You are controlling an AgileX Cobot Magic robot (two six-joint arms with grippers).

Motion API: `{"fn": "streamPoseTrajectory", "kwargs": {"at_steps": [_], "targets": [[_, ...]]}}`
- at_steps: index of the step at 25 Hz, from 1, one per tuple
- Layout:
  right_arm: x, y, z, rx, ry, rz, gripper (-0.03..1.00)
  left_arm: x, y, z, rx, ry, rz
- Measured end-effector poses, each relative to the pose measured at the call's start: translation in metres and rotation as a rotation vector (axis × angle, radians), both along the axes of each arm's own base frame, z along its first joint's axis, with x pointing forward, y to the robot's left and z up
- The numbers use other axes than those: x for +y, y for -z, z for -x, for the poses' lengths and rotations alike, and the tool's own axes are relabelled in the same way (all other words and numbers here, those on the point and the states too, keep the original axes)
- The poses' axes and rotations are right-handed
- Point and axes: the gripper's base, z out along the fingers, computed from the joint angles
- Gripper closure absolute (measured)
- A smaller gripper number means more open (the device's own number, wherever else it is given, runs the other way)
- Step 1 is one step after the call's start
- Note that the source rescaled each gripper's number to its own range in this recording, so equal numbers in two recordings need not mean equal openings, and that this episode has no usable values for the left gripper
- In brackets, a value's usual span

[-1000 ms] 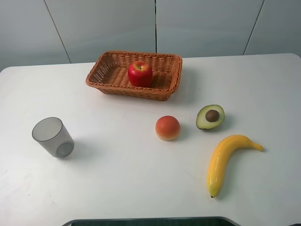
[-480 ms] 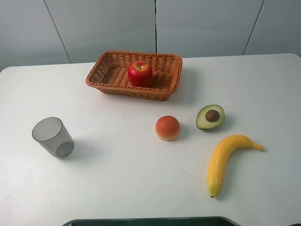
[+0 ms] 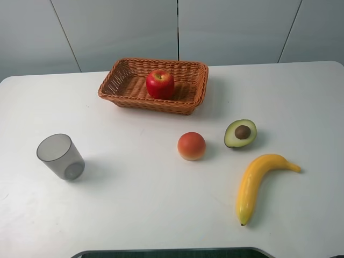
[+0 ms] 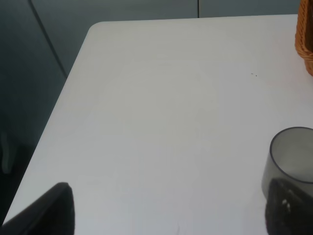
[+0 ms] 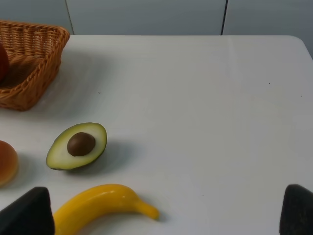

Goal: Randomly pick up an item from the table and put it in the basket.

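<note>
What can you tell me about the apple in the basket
The apple is round, glossy red with a yellowish patch around its short brown stem. It sits upright, stem up, inside the woven wicker basket, near the middle, resting on the basket floor. Nothing else touches it, and no hand is near it.

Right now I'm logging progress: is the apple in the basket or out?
In. The apple sits inside the basket, with woven walls around it.
</note>
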Motion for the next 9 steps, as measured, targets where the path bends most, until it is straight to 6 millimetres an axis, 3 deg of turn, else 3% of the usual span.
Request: {"fn": "streamPoseTrajectory", "kwargs": {"at_steps": [9], "targets": [[0.0000, 0.0000, 0.0000, 0.000, 0.000, 0.000, -0.03, 0.0000, 0.0000, 0.0000, 0.000, 0.000, 0.000]]}}
